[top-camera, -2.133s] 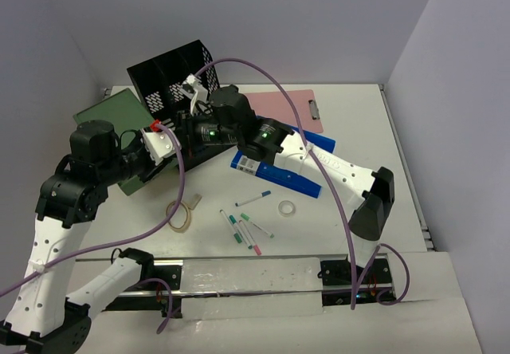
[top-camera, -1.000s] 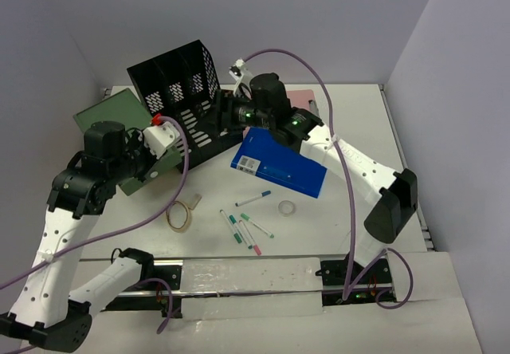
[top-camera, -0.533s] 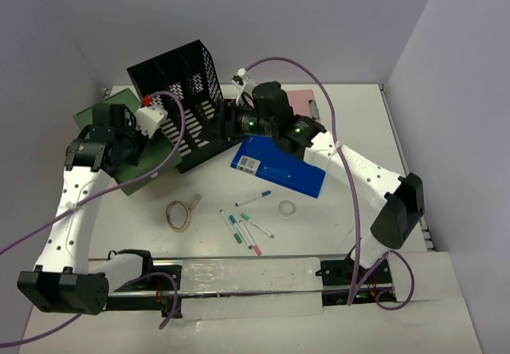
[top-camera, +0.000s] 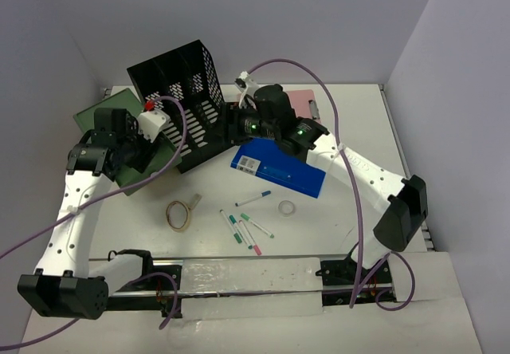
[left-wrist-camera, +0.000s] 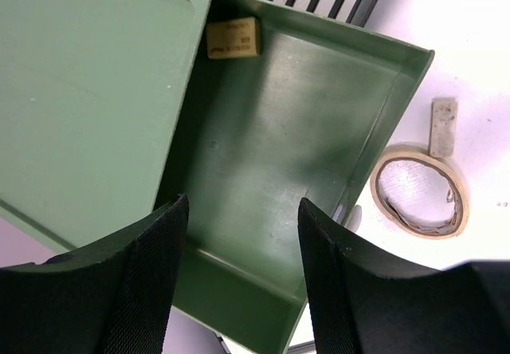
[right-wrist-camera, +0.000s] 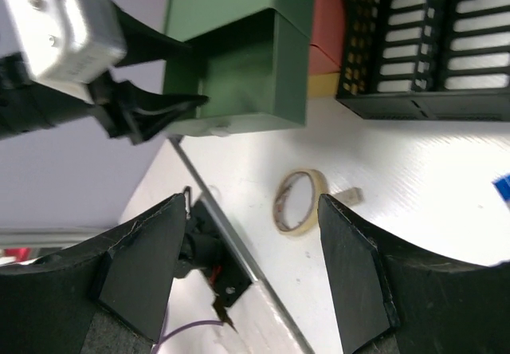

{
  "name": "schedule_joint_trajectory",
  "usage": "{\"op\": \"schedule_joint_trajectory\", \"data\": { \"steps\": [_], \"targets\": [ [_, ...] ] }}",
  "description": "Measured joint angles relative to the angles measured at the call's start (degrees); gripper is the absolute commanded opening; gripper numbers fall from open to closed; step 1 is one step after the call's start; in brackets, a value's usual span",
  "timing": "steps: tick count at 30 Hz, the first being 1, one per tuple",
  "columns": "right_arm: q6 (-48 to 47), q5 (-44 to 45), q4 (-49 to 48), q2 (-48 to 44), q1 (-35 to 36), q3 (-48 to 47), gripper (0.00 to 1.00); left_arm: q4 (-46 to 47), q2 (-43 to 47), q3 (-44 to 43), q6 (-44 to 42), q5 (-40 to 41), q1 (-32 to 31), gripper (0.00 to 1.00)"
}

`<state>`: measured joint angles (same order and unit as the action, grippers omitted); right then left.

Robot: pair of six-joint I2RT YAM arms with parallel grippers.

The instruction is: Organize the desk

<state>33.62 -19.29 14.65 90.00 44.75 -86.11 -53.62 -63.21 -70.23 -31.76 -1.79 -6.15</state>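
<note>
Left gripper (left-wrist-camera: pixel 243 202) and right gripper (right-wrist-camera: pixel 253 202) are both seen parted and empty, and the green tray (left-wrist-camera: pixel 279 115), at the far left of the desk (top-camera: pixel 319 234) beside the black organizer (top-camera: pixel 179 75), could be shoved or tipped if its wall is clipped on descent.

Tray (top-camera: pixel 89 117) at left, mesh rack (top-camera: pixel 171 79) beside it; flat box (top-camera: pixel 283 172) right — pens (top-camera: pixel 243 228) in front, between 2 tape rolls (top-camera: pixel 169 213).

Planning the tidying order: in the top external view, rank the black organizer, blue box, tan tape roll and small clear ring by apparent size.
Largest to smallest:
black organizer
blue box
tan tape roll
small clear ring
</note>
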Motion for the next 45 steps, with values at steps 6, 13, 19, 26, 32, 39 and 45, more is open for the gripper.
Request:
{"op": "schedule_joint_trajectory", "data": {
  "steps": [6,13,19,26,32,39,45],
  "targets": [
    [-3.91,7.76,6.54,-4.85,0.0,7.12,0.74,0.39,1.2,-4.2,3.46,0.41,0.0,0.64],
    [-5.89,22.81,17.35,-7.81,0.0,20.55,0.66,1.62,6.73,-6.86,7.68,0.66,-0.02,0.66],
    [-7.19,25.09,18.91,-8.03,0.16,30.05,0.6,1.59,10.58,-5.14,9.68,0.92,0.0,0.66],
    [-9.67,23.56,16.01,-6.42,5.33,27.82,0.69,1.55,13.08,-2.68,11.43,0.92,-0.01,0.66],
    [-7.83,21.47,10.64,4.1,9.93,16.96,0.75,1.56,14.04,-1.22,12.64,0.92,0.0,0.66],
    [-12.75,19.56,4.65,17.96,15.46,4.43,0.76,1.57,14.04,-1.17,13.15,0.96,0.0,0.66],
    [-22.89,15.74,0.43,20.73,16.35,3.8,0.78,1.59,14.02,-1.03,13.17,0.98,0.0,0.66]
  ]
}}
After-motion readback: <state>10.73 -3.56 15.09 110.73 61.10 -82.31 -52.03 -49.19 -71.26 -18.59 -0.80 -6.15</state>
